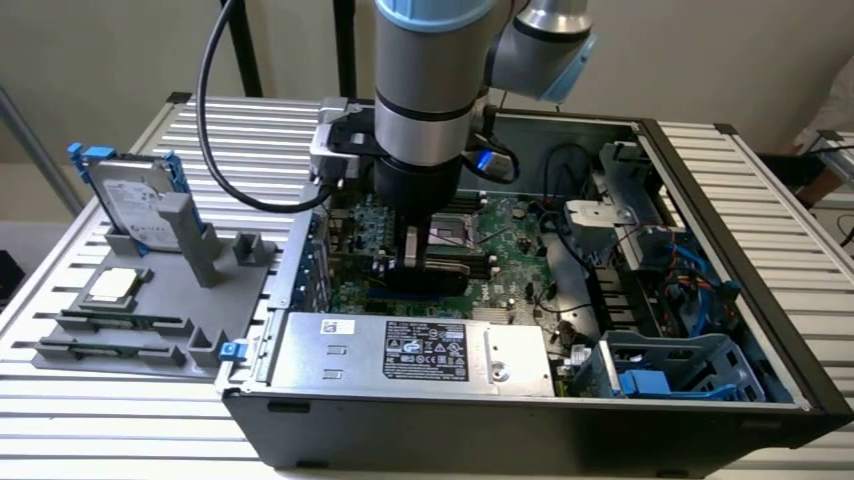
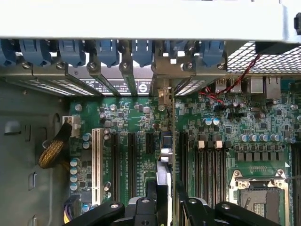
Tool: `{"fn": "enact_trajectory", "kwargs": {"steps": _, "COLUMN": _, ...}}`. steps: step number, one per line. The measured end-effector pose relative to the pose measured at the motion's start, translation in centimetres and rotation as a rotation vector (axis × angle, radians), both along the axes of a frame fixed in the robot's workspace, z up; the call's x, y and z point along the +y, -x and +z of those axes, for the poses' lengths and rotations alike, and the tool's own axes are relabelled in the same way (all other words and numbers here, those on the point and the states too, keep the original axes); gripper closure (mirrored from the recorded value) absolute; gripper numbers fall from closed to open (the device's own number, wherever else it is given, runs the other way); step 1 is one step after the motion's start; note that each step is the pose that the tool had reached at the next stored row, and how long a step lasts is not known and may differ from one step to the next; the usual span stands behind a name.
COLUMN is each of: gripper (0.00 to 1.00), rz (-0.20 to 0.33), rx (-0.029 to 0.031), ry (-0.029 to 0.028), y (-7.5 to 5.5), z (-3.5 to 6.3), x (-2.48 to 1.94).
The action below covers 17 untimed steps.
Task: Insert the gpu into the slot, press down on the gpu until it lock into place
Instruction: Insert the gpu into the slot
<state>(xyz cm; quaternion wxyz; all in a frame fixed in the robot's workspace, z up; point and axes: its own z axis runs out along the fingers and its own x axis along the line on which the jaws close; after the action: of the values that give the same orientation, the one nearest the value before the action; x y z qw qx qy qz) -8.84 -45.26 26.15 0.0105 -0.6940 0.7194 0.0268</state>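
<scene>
While holding the gpu (image 2: 163, 172) with the gripper (image 2: 167, 200) closed on it: pressing-down step, upright at the slot (image 1: 424, 297); seemingly calls for a straight, even downward push.

exterior oblique overhead, wrist close, shared motherboard (image 2: 127, 115)

Slatted table (image 1: 107, 440) carries computer case (image 1: 534, 430) and seemingly plastic grey holder (image 1: 174, 310).
</scene>
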Motion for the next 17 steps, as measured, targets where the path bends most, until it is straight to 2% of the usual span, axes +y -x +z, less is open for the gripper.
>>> {"fn": "enact_trajectory", "kwargs": {"steps": 6, "gripper": 0.74, "rz": 0.000, "rx": 0.0002, "ry": -0.0016, "y": 0.05, "z": -0.27, "x": 0.01}}
{"fn": "enact_trajectory", "kwargs": {"steps": 11, "gripper": 0.74, "rz": 0.000, "rx": 0.0074, "ry": -0.0008, "y": 0.08, "z": -0.26, "x": 0.01}}
{"fn": "enact_trajectory", "kwargs": {"steps": 17, "gripper": 0.74, "rz": 0.000, "rx": 0.0084, "ry": -0.0008, "y": 0.08, "z": -0.51, "x": 0.01}}
